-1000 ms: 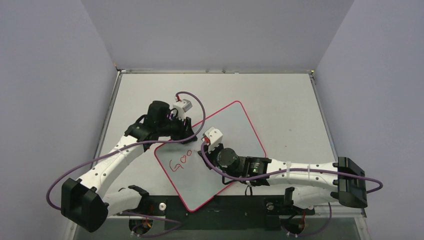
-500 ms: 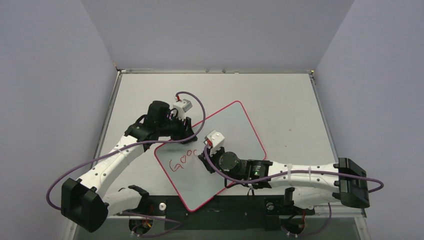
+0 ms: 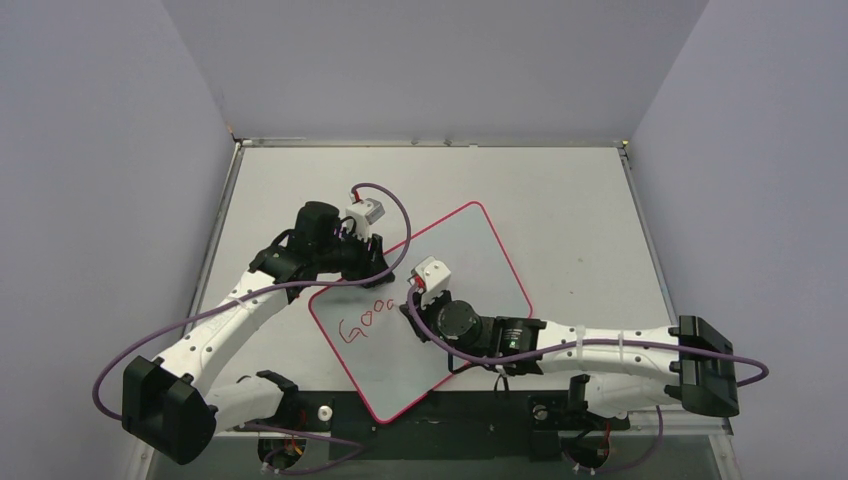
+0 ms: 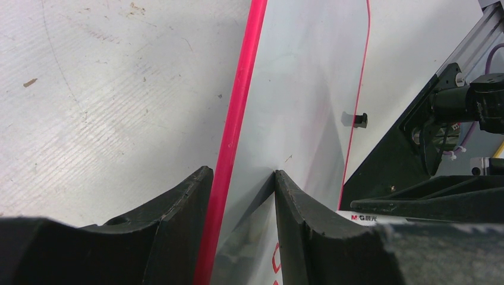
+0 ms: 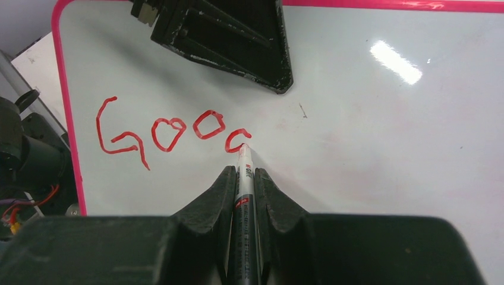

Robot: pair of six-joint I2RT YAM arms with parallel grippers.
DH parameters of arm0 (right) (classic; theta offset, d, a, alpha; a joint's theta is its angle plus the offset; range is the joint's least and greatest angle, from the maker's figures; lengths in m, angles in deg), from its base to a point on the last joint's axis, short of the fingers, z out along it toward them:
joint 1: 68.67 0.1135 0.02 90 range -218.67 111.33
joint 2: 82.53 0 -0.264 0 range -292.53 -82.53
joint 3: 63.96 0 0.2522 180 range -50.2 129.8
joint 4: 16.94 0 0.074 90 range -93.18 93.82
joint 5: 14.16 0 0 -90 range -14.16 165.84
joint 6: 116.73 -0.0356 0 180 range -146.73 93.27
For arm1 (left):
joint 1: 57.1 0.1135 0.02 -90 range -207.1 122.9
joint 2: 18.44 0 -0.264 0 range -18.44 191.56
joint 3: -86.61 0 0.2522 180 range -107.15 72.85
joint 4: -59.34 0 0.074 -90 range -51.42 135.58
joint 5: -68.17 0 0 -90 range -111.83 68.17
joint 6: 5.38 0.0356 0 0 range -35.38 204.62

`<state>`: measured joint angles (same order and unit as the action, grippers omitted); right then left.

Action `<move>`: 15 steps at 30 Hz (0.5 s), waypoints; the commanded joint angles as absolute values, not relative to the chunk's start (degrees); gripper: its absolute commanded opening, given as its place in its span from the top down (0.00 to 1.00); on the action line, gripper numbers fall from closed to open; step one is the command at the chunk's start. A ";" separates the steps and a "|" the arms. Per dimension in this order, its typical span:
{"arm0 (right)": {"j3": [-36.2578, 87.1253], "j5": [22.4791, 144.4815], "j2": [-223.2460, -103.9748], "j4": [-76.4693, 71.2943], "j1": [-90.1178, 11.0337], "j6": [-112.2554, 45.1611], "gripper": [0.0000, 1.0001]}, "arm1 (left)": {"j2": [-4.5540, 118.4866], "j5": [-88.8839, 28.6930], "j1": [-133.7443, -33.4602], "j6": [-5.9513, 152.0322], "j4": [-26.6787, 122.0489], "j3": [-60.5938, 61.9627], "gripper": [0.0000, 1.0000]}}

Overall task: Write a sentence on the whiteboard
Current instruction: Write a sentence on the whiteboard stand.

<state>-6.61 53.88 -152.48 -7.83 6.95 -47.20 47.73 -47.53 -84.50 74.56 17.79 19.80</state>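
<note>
While the right gripper [image 5: 241, 172] is pinching the marker [image 5: 243, 163] tightly, its tip touching the whiteboard [image 5: 386, 136], the sentence [image 5: 172, 132] is showing only "Goo" and a half-formed letter near the whiteboard's left corner; most is awaiting writing. The left gripper [image 4: 241, 172] is straddling the whiteboard's pink edge, fingers half-spread.

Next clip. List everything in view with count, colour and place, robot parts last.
whiteboard: one, white with pink-red frame, lying askew on the table.
sentence: one unfinished line, red, reading "Goo" plus a part letter, near the whiteboard's left corner.
marker: one, white barrel, tip on the last letter.
clip: one seen, black, on a whiteboard edge.
table: one, pale grey, under everything.
left end effector: black, open, astride the whiteboard's frame.
right end effector: black, shut on the marker.
left arm, right arm: white and black, reaching from the near edge.
</note>
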 commanded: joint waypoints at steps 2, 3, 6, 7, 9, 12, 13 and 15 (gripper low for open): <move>-2.86 50.88 -154.19 -5.03 5.09 -43.94 1.00 | 46.42 -41.46 -84.70 77.41 19.91 19.42 1.00; -2.02 50.93 -154.35 -5.03 4.92 -43.69 1.00 | 46.38 -41.45 -84.70 77.41 19.92 19.46 1.00; -0.56 51.06 -155.29 -5.23 4.77 -42.57 1.00 | 46.46 -41.42 -84.70 77.41 19.80 19.50 1.00; 0.18 51.10 -155.65 -5.23 4.74 -42.39 1.00 | 46.43 -41.38 -84.70 77.41 19.82 19.50 1.00; 1.08 51.36 -156.15 -5.36 4.70 -41.84 1.00 | 46.37 -41.43 -84.70 77.41 19.78 19.49 1.00; 1.97 51.67 -156.56 -5.38 4.57 -41.30 1.00 | 46.38 -41.37 -84.70 77.41 19.83 19.46 1.00; 2.07 51.78 -156.72 -5.38 4.55 -41.21 1.00 | 46.36 -41.35 -84.70 77.41 19.83 19.43 1.00; 2.31 51.86 -156.79 -5.38 4.56 -41.05 1.00 | 46.37 -41.35 -84.70 77.41 19.83 19.46 1.00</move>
<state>-0.09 52.70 -156.13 -5.49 5.13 -42.39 47.64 -47.16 -84.70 74.53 17.77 19.80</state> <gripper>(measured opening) 0.100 0.384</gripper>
